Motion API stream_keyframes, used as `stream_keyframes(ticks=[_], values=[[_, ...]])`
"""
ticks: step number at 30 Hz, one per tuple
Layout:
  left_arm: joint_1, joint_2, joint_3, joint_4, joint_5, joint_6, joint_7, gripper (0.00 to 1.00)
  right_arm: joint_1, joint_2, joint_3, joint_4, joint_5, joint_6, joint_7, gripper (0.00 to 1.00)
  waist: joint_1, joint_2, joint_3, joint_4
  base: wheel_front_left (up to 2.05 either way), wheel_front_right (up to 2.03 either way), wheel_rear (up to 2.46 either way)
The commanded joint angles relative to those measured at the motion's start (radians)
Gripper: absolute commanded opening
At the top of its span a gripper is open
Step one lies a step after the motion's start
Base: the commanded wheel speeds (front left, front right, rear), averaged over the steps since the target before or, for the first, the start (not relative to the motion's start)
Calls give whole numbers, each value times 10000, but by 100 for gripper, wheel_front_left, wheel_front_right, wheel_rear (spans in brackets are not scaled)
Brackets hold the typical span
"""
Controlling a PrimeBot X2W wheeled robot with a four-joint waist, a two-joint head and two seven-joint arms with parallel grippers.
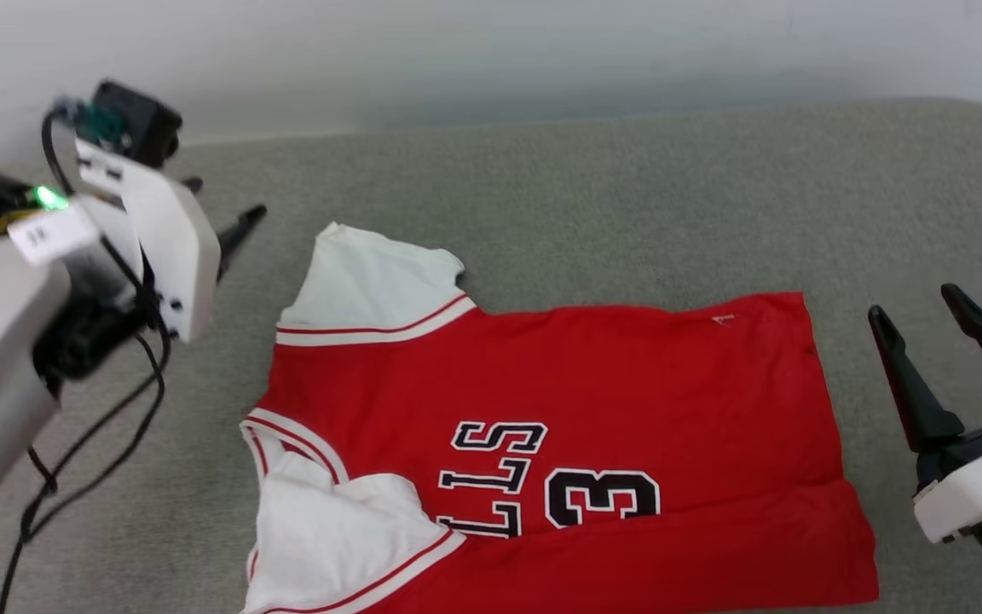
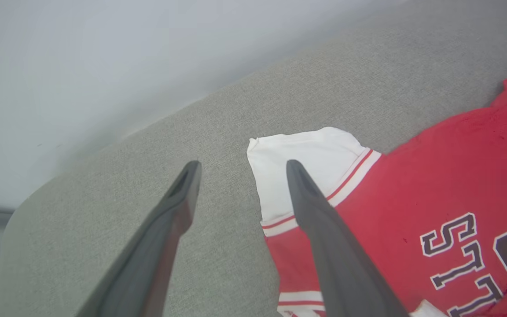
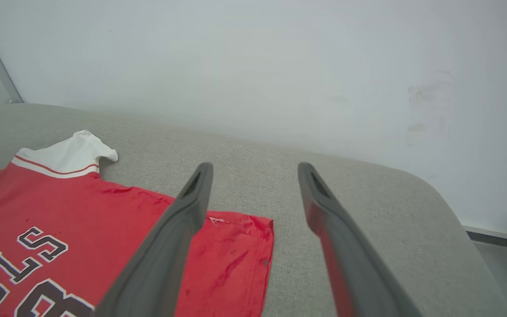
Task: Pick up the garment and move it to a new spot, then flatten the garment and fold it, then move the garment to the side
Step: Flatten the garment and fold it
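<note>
Shirt: a red shirt (image 1: 593, 401) (image 2: 434, 176) (image 3: 104, 211) with white sleeves and red and white stripes on the trim.
Where the shirt is: it lies spread out, front side up, in the middle of the grey cushion (image 1: 627, 196). The neck end is at the left and the bottom hem is at the right. Its near edge runs out of the bottom of the head view.
Sleeves: one white sleeve (image 1: 372, 281) sticks out at the far left. The other white sleeve (image 1: 337, 537) lies at the near left.
Letters: black letters with white edges and a big "3" (image 1: 602, 499) lie sideways on the front.
Left pincer: the left pincer (image 1: 222, 200) (image 2: 243, 165) is at the far left, by the far sleeve. Its two dark fingers are spread wide, with nothing between them. In the left wrist view one finger (image 2: 324, 229) crosses in front of the sleeve. It does not touch the cloth.
Right pincer: the right pincer (image 1: 915, 303) (image 3: 255, 166) is at the right, just past the hem and apart from it. Its fingers are spread wide and hold nothing, and they point to the far side.
Wires: black wires (image 1: 99, 426) hang down from the left arm.
Wall: a pale wall (image 1: 491, 51) stands behind the far edge of the cushion.
</note>
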Motion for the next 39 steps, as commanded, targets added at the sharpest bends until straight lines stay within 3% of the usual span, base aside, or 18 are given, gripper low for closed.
stream_keyframes(ticks=[1, 5, 6, 12, 20, 25, 26, 27, 28, 33, 39], values=[[-231, -34, 20, 78, -37, -47, 150, 100, 107, 146, -39, -129, -86, -5, 3, 100, 0, 0, 431, -344, 0, 0, 0], [-1243, -414, -85, 840, -224, -437, 1367, 100, 337, 714, -283, -785, -468, -5, 108, 100, 0, 0, 1074, -690, 0, 0, 0], [-2009, -541, -157, 1336, -388, -616, 2460, 100, 300, 966, -323, -1145, -638, -5, 190, 100, 0, 0, 1635, -985, 0, 0, 0], [-3005, -834, -353, 2420, -635, -754, 4137, 100, -83, 1221, -219, -1438, -782, -5, 189, 100, 0, 0, 2596, -1512, 0, 0, 0], [-3157, -1051, -659, 3618, -530, -602, 4937, 100, -448, 1410, -88, -1257, -821, -4, -114, 100, 0, 0, 3415, -1886, 0, 0, 0], [-2513, -1173, -936, 4123, -633, -849, 4934, 100, -565, 1415, -17, -1069, -819, -5, -226, 100, 0, 0, 3461, -1914, 0, 0, 0], [-2385, -1214, -981, 4156, -644, -933, 4901, 53, -591, 1395, -28, -1035, -810, -4, -215, 100, 0, 0, 3429, -1889, 0, 0, 0], [-2301, -1247, -1042, 4193, -631, -1006, 4849, 13, -617, 1353, -40, -999, -792, -5, -198, 100, 0, 0, 3380, -1856, 0, 0, 0], [-2244, -1262, -1068, 4223, -643, -1067, 4790, 0, -657, 1257, -44, -973, -788, -5, -166, 100, 0, 0, 3322, -1817, 0, 0, 0], [-2526, -1418, -994, 4225, -475, -1282, 3980, 0, -1097, 711, -131, -978, -767, -5, 23, 100, 0, 0, 2823, -1516, 0, 0, 0], [-2649, -1734, -1203, 3769, -244, -1477, 2911, 0, -2293, -547, 56, -835, -252, -4, 1170, 100, 0, 0, 2131, -958, 0, 0, 0]])
